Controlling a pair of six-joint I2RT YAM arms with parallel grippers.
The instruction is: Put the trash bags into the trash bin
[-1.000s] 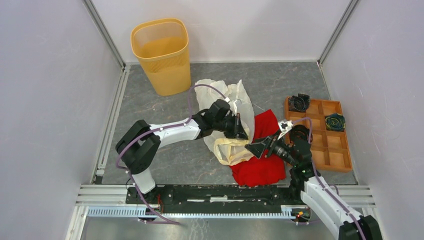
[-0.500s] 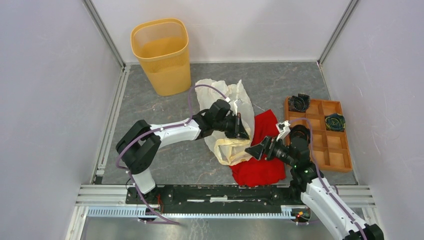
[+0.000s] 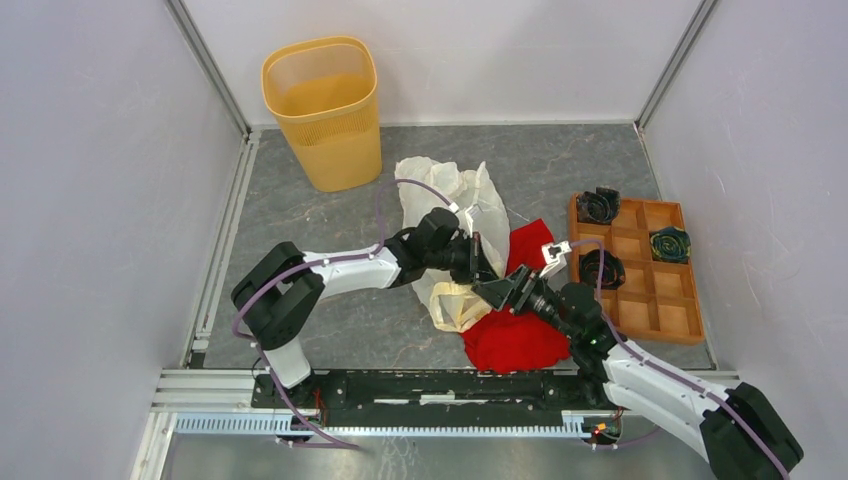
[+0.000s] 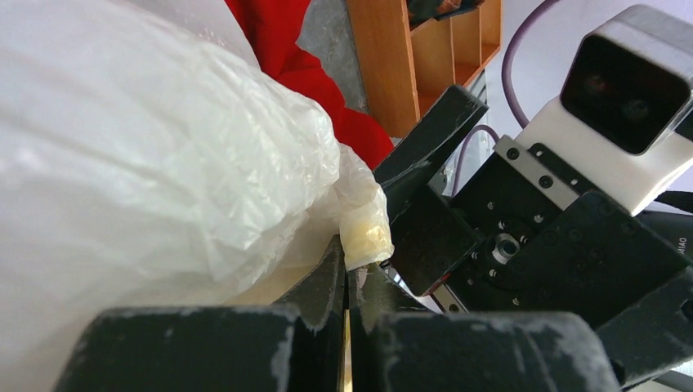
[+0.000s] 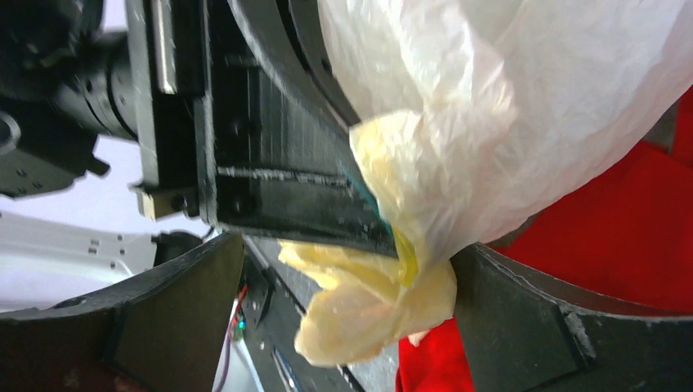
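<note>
A bunched corner of the cream-white trash bag [image 4: 163,147] is seen pinched between the closed fingers of the left end effector [image 4: 347,265]. Just right of the bag, the right end effector [image 4: 441,233] is held wide open. Beyond the bag, a red cloth [image 4: 274,37] and a wooden tray [image 4: 409,57] are glimpsed.

A: Where does the trash bin [image 3: 325,110] stand?
B: Far left on the table [image 3: 560,160], by the back wall.
A: And the trash bag [image 3: 470,200]?
B: Mid-table, right of the bin, its near edge lying over the cloth heap [image 3: 515,340].
A: The compartment tray [image 3: 672,318]?
B: Right of the heap, just beside it, well apart from the bin.
</note>
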